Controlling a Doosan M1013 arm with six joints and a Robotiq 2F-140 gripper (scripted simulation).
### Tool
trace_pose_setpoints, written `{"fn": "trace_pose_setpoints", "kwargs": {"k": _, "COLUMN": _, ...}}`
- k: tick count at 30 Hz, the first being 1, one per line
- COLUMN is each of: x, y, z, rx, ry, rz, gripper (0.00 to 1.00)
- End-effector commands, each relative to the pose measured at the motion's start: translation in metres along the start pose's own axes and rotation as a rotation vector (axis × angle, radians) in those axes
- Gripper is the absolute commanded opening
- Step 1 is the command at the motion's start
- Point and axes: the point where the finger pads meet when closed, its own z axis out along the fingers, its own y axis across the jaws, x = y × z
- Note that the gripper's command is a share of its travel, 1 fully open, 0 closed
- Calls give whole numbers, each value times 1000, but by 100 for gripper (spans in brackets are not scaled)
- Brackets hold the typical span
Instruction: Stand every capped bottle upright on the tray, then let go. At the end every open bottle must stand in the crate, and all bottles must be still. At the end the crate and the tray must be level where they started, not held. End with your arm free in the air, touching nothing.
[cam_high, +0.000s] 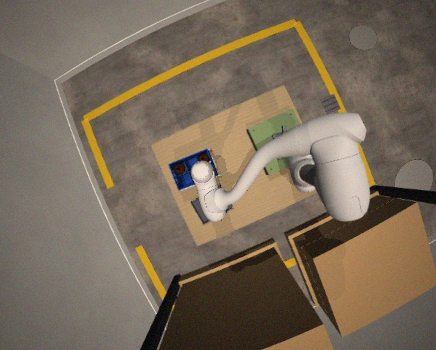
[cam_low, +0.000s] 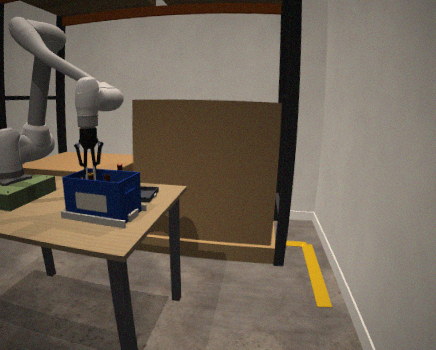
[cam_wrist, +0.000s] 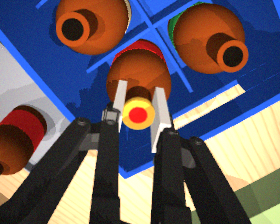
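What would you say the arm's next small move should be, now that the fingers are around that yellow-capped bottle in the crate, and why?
Probably a slow, straight lift. The gripper is shut on the capped bottle, pads on either side of its yellow cap, while the bottle stands in a compartment of the blue crate beside two open bottles. Rising vertically should clear the dividers before heading to the tray.

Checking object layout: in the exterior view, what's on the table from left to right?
Green base block → gripper, shut on a capped bottle inside the crate → blue crate → dark tray.
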Motion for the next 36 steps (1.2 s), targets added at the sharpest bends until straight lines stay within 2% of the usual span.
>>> {"fn": "trace_pose_setpoints", "kwargs": {"k": 1, "x": 0, "y": 0, "z": 0, "rx": 0, "ry": 0, "rz": 0, "gripper": 0}}
{"fn": "trace_pose_setpoints", "kwargs": {"k": 26, "x": 0, "y": 0, "z": 0, "rx": 0, "ry": 0, "rz": 0, "gripper": 0}}
{"fn": "trace_pose_setpoints", "kwargs": {"k": 36, "x": 0, "y": 0, "z": -33, "rx": -3, "ry": -2, "rz": -1, "gripper": 0}}
